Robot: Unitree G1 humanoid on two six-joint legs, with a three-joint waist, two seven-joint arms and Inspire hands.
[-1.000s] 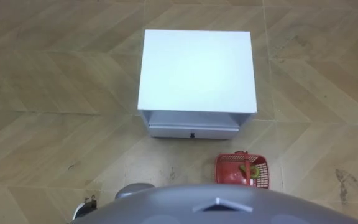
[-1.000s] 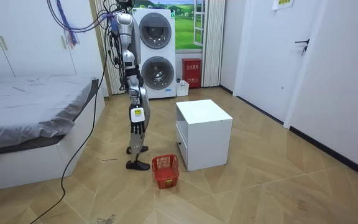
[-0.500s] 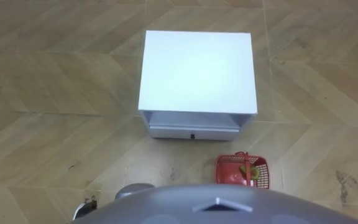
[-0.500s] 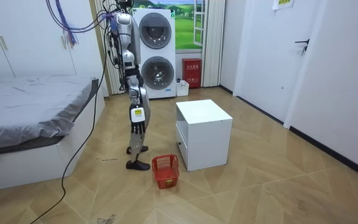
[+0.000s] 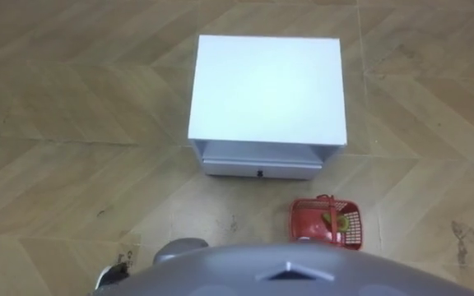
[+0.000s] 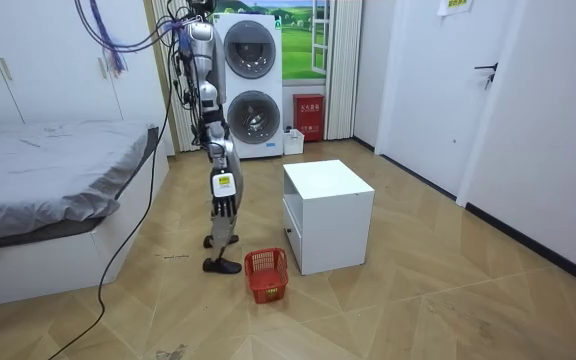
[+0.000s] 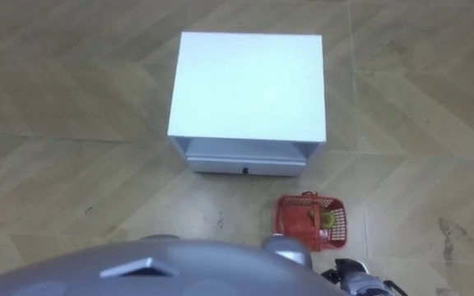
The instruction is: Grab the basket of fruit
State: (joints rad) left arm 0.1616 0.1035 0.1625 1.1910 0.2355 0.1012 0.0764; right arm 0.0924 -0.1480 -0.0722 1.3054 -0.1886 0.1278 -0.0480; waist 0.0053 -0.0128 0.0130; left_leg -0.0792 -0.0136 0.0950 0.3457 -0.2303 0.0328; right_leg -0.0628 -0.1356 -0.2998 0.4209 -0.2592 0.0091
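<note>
— What carries everything here?
— A wooden floor (image 5: 72,123), its boards laid in a herringbone pattern.
— What stands on it?
— A white bedside cabinet (image 5: 267,86), with its drawer front turned towards the robot.
— Anything near it?
— A red fruit basket (image 5: 329,224) sits upright on the floor, close to the cabinet's front right corner but apart from it.
— And further off?
— A bed (image 6: 48,190) at the room view's left, and stacked laundry machines (image 6: 248,85) by the far wall.

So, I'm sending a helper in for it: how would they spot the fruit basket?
Find the white cabinet standing alone on the wooden floor. Just off its drawer-side corner sits the fruit basket. Unlike the plain cabinet, it is small, red and lattice-walled, with green fruit inside.
</note>
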